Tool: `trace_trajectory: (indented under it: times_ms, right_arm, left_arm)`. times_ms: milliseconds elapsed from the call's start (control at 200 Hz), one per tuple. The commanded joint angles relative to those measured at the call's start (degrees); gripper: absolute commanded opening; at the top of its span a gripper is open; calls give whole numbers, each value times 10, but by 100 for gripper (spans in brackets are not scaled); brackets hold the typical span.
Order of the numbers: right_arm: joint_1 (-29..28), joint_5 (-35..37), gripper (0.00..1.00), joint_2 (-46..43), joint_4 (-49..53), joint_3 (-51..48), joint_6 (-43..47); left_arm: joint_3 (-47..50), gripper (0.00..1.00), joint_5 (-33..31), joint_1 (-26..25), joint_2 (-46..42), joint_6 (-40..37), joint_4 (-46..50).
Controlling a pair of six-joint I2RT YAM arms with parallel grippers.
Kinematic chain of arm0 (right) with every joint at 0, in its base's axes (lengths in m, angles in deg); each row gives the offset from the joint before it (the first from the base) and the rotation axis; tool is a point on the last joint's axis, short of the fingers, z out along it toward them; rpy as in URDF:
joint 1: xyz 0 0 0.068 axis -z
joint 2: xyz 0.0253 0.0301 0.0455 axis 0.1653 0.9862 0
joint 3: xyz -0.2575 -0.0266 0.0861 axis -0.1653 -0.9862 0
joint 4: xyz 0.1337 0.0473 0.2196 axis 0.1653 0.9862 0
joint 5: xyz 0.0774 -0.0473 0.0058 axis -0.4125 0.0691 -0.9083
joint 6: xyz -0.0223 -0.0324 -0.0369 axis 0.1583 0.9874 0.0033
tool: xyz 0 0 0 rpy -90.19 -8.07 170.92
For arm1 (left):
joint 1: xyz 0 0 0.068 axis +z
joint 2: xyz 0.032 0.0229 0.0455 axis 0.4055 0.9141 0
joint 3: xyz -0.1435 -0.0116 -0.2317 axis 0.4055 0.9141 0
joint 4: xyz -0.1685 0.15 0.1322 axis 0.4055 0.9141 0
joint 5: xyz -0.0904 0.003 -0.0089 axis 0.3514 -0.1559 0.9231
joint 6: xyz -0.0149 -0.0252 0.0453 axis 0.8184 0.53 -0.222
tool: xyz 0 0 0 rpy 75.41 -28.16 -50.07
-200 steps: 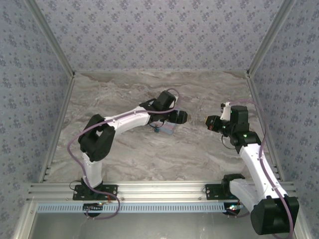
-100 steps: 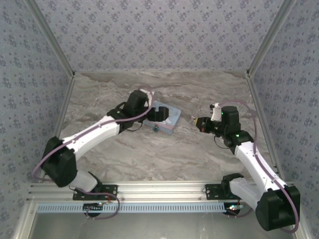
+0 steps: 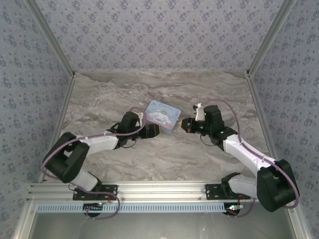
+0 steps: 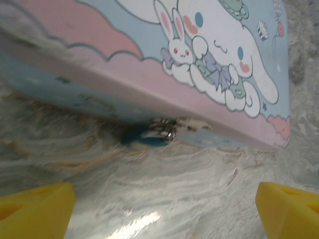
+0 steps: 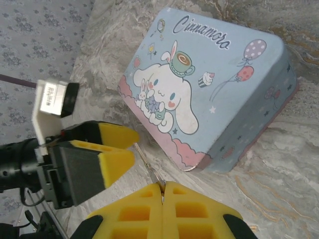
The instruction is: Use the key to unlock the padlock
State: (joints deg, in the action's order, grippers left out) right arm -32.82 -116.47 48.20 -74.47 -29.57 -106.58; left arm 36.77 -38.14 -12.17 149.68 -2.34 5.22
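The tiny teal-blue padlock [image 4: 148,138] hangs by its silvery shackle from the clasp on the front wall of the pale blue cartoon tin [image 4: 214,74], low against the marble. My left gripper [image 4: 162,214] is open just in front of it, with its yellow fingertips [image 4: 35,209] wide apart and nothing between them. My right gripper [image 5: 163,185] is shut on the key [image 5: 147,167], whose thin blade sticks out toward the tin's near corner and the left gripper [image 5: 107,152]. From above, the left gripper [image 3: 152,130] and right gripper [image 3: 185,124] flank the tin [image 3: 162,114].
The tin [image 5: 209,94] lies flat on the marble table [image 3: 149,159], near its middle. Patterned walls close in the back and both sides, and an aluminium rail [image 3: 159,191] runs along the near edge by the arm bases.
My left arm has swung back and dropped low, uncovering the tin and facing its front wall. My right gripper has carried the key leftward, closer to the tin.
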Motion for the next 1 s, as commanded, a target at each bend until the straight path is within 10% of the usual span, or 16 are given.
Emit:
trace_trajectory:
  times_ms: [0, 999]
  right_arm:
    - [-4, 15, 0, -1, -27, 1, -6]
    - [-3, -20, 0, 148, -162, 51, -24]
  left_arm:
    - [-23, 93, 37, 2, 42, 15, -94]
    - [-86, 79, 63, 63, 122, -11, -109]
